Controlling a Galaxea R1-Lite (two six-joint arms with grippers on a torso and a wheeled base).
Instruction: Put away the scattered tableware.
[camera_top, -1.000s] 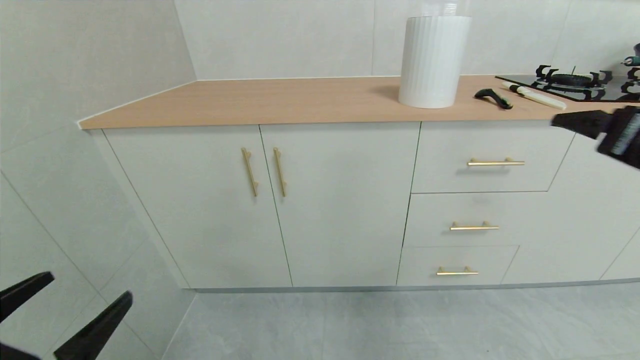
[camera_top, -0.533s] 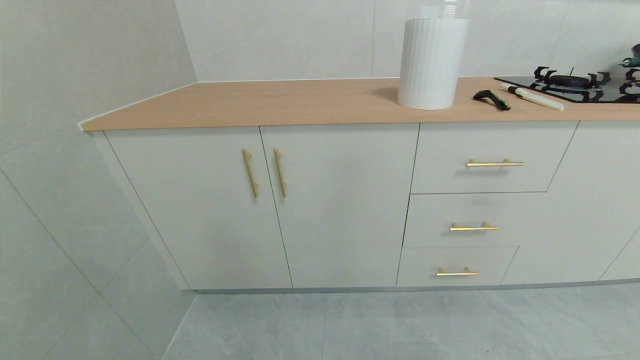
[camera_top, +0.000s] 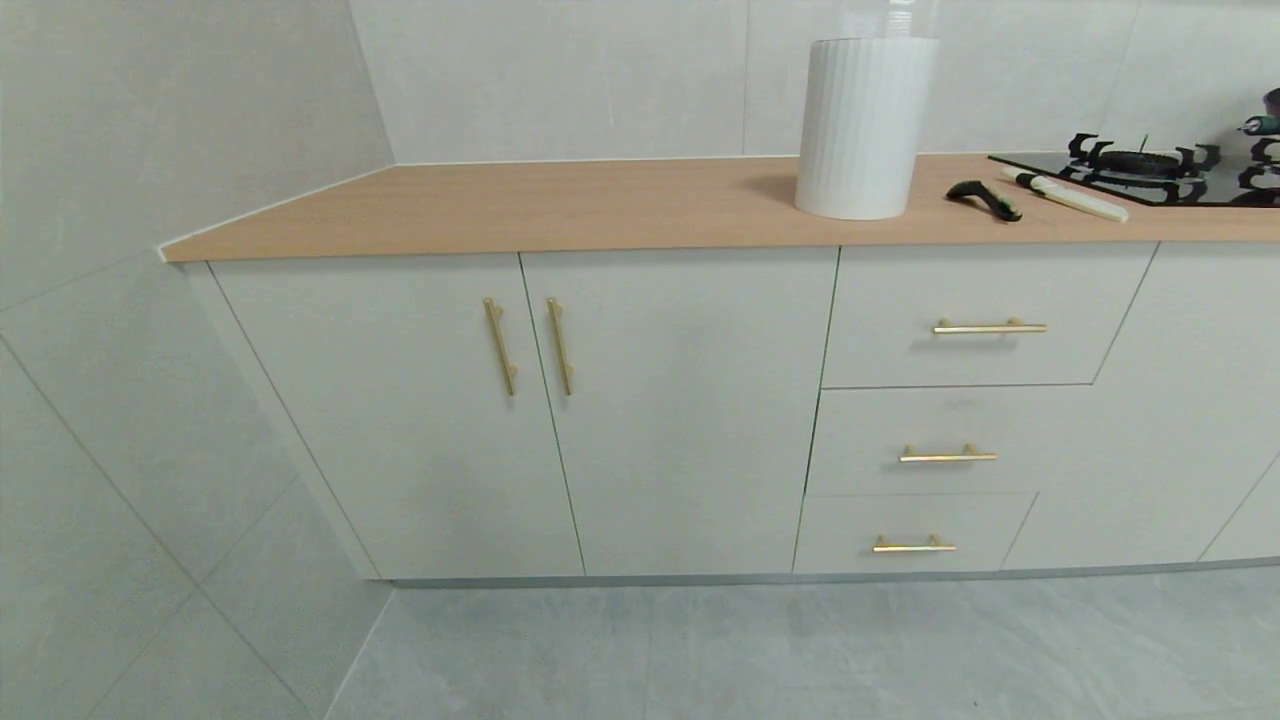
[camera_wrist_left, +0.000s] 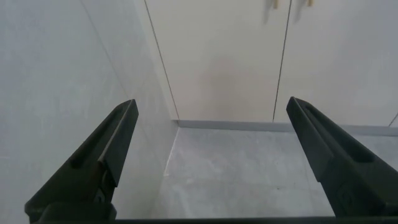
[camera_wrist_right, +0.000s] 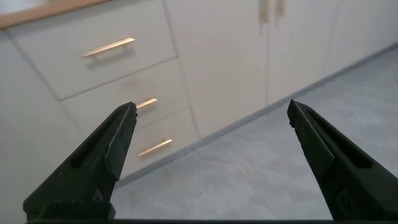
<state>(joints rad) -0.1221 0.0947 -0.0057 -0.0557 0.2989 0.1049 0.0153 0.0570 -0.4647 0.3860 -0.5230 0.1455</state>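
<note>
On the wooden countertop (camera_top: 560, 205) lie a black-handled utensil (camera_top: 985, 196) and a white-handled knife (camera_top: 1065, 194), to the right of a tall white ribbed container (camera_top: 863, 125). My left gripper (camera_wrist_left: 211, 155) is open and empty, held low above the grey floor by the cabinet's left corner. My right gripper (camera_wrist_right: 211, 155) is open and empty too, low in front of the drawer fronts (camera_wrist_right: 99, 59).
White cabinet doors with gold handles (camera_top: 528, 345) fill the left half of the unit; three shut drawers (camera_top: 985, 325) stack on the right. A black gas hob (camera_top: 1150, 170) sits at the counter's far right. A tiled wall (camera_top: 120, 300) closes the left side.
Both grippers have dropped out of the head view: the left one left the bottom left corner, the right one left the right edge. The counter items have not moved.
</note>
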